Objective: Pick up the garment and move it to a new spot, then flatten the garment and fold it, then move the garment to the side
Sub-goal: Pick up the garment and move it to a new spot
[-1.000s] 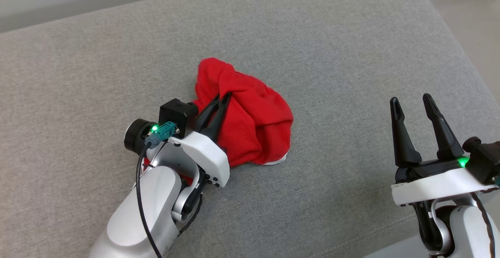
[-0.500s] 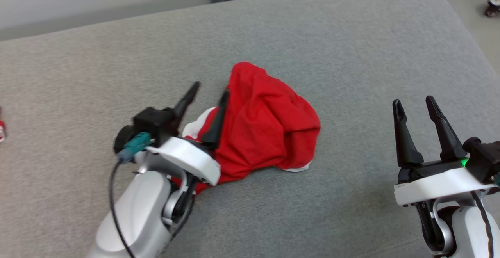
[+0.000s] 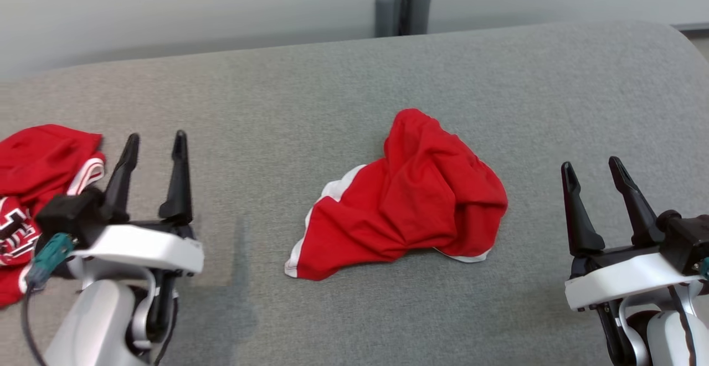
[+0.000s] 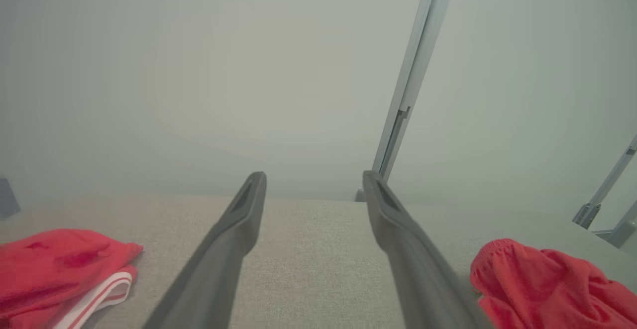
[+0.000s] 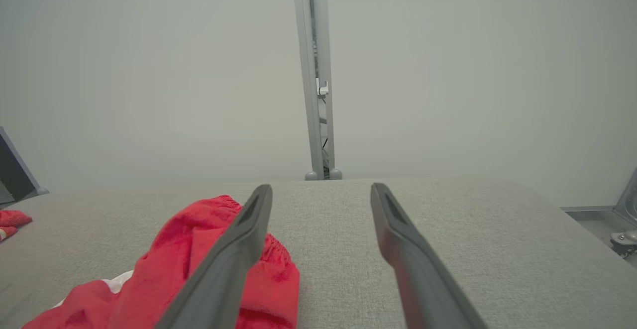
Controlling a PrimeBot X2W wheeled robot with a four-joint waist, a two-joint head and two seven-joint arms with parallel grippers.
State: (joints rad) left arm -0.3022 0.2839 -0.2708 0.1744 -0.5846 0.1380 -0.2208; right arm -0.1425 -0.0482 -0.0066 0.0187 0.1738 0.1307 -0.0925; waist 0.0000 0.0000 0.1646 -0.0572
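Observation:
The garment (image 3: 404, 200), red with white trim, lies crumpled near the middle of the grey cushioned surface (image 3: 310, 89). It also shows at the lower right of the left wrist view (image 4: 542, 289) and the lower left of the right wrist view (image 5: 189, 269). My left gripper (image 3: 154, 139) stands open at the lower left, well to the left of the garment, with nothing between its fingers. At the lower right my right gripper (image 3: 591, 165) is open and empty, apart from the garment's right edge.
A pile of other red and white clothes (image 3: 39, 189) lies at the left edge, just beside my left gripper, also seen in the left wrist view (image 4: 59, 269). A grey post (image 3: 402, 0) stands behind the surface against a pale wall.
My left gripper let go of the garment, opened and drew back to the left. The camera turned, so the garment sits further right in the picture and the clothes pile has come into view.

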